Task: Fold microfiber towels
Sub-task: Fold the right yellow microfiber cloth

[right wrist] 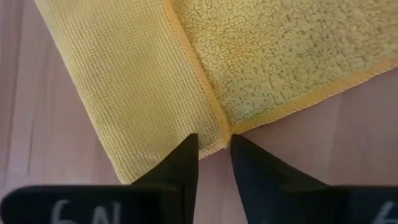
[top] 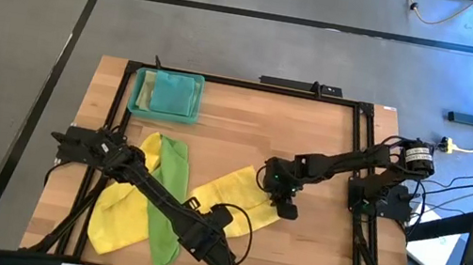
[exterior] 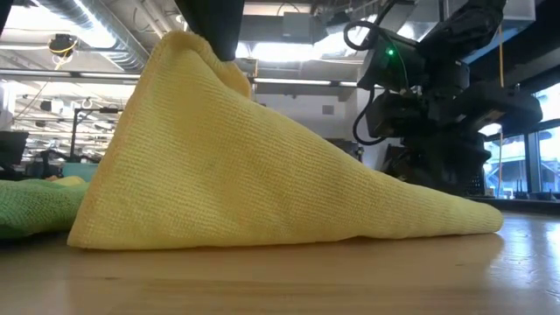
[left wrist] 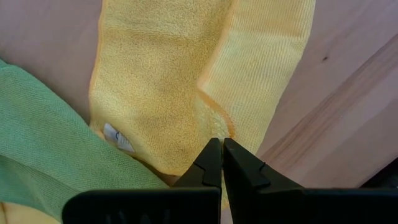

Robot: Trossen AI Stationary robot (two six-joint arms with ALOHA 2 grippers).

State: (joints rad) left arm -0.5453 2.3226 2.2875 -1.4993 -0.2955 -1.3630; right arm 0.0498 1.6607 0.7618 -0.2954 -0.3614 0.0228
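- Wooden bench (top: 245, 139) boards are seen carrying a folded yellow towel (top: 231, 198) near the middle of the front edge.
- One end is pinched in the fully closed left hand (left wrist: 222, 152) and lifted.
- The other end is straddled by the narrowly parted right hand (right wrist: 214, 149).
- A green towel (top: 168, 203) lies beside it.
- A teal tray (top: 166, 95) sits toward the back left corner.

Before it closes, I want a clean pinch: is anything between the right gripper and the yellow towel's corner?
Nothing visible. The right gripper straddles the yellow towel at its folded corner, with only bare table around it.
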